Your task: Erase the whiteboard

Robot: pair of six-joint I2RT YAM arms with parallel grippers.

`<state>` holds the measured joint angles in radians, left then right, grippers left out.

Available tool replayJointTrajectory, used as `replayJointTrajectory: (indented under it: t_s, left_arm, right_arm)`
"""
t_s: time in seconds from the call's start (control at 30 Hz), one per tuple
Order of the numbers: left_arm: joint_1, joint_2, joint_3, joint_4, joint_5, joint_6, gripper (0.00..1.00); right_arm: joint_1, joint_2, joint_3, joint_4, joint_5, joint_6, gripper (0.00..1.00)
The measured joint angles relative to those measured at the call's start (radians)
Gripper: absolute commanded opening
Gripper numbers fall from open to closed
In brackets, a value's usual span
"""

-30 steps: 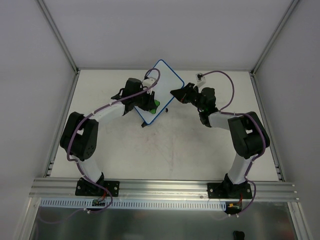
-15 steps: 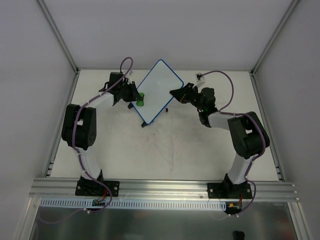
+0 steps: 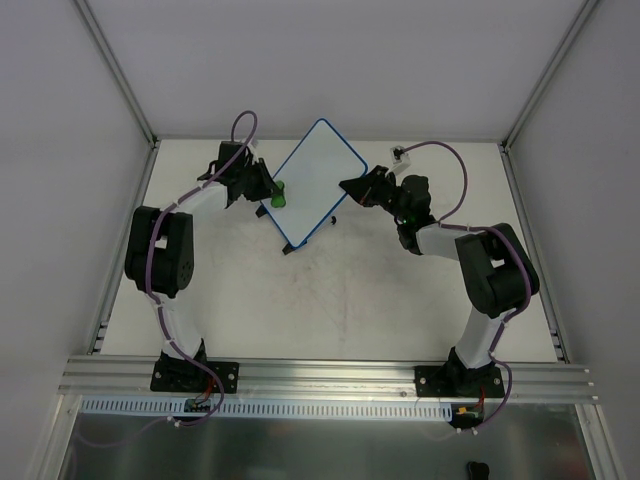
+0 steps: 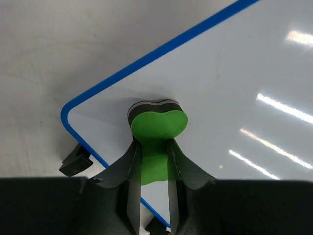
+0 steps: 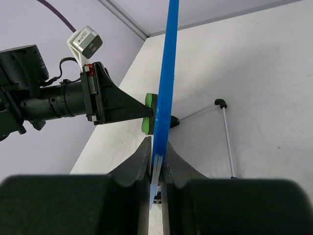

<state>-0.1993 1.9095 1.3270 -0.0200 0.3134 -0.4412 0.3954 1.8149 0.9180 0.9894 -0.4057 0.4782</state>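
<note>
The whiteboard [image 3: 318, 185], white with a thin blue rim, stands tilted at the back middle of the table. My right gripper [image 3: 348, 187] is shut on its right edge, and the blue rim [image 5: 166, 83] runs up from between the jaws of that gripper [image 5: 156, 147]. My left gripper [image 3: 268, 194] is shut on a green eraser [image 3: 280, 196] at the board's left edge. In the left wrist view the eraser [image 4: 157, 122] sits in the left gripper [image 4: 152, 144], its dark pad against the white face [image 4: 234, 73] near a rounded corner. No marks show on that face.
A thin wire stand leg [image 5: 227, 137] with black tips rests on the table behind the board. A black foot [image 4: 76, 161] sits under the board's corner. Grey walls and metal posts [image 3: 120, 75] enclose the table, and an aluminium rail [image 3: 330, 375] runs along its near edge.
My left gripper has carried the eraser from the board's lower middle leftward to its left edge. The right gripper and the board have not moved.
</note>
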Motion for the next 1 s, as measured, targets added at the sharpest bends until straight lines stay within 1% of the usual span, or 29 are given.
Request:
replayJointTrajectory:
  t_s: [0.13,0.33,0.5,0.63,0.8,1.0]
  left_arm:
    - [0.025,0.002,0.0,0.002,-0.035,-0.041,0.0]
    - [0.069,0.027,0.0,0.002,-0.036,-0.068,0.0]
    - [0.06,0.041,0.013,-0.001,-0.027,-0.052,0.0]
    - [0.035,0.04,0.026,-0.001,-0.031,-0.008,0.0]
    - [-0.005,0.021,0.03,0.001,-0.015,0.097,0.0]
    - [-0.113,-0.037,0.021,0.009,0.082,0.228,0.0]
  right_arm:
    - [0.0,0.0,0.0,0.002,-0.003,0.0,0.0]
    - [0.0,0.0,0.0,0.006,-0.01,0.0,0.0]
    - [0.0,0.0,0.0,0.006,-0.009,0.0,0.0]
    - [-0.002,0.0,0.0,0.004,-0.006,0.0,0.0]
    - [-0.003,0.0,0.0,0.002,-0.005,0.0,0.0]
    - [-0.004,0.0,0.0,-0.001,-0.003,0.002,0.0]
